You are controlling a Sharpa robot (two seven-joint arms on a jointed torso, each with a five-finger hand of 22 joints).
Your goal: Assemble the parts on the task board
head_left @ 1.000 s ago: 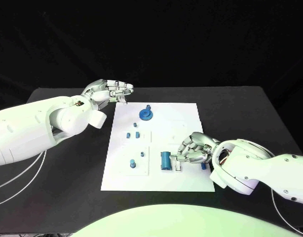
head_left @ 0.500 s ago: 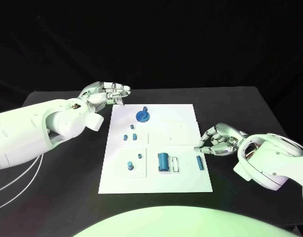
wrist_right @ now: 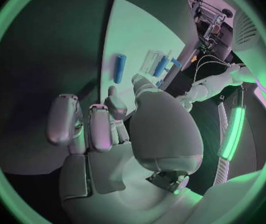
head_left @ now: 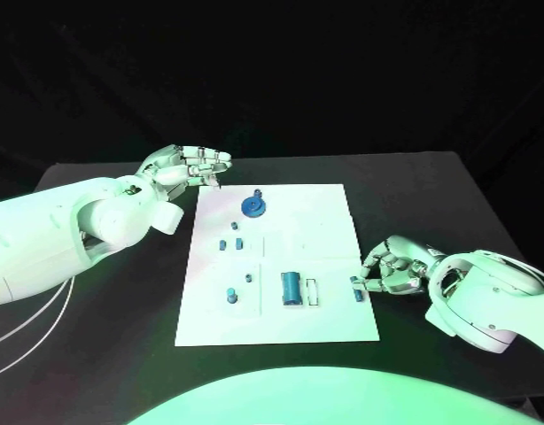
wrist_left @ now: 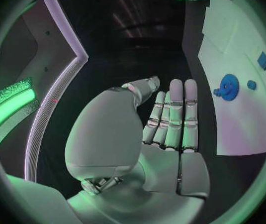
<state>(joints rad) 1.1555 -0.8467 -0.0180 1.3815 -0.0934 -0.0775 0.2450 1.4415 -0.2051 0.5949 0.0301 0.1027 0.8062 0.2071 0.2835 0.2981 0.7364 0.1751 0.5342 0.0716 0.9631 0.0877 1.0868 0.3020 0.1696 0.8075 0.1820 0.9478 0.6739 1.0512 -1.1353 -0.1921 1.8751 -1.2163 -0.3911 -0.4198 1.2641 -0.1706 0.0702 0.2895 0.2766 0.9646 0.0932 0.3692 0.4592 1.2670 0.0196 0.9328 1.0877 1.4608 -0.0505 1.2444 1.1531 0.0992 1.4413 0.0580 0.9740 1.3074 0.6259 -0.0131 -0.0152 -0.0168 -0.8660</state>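
Fingers of the right hand are curling on nothing, reaching to the task board for the small blue rod near its right edge. Left hand is idling open.

One white task board sits on one black table. On the board I count nine blue parts: one round gear, one big cylinder, one slim bar, and six small pegs. Two silver hands are in shot.
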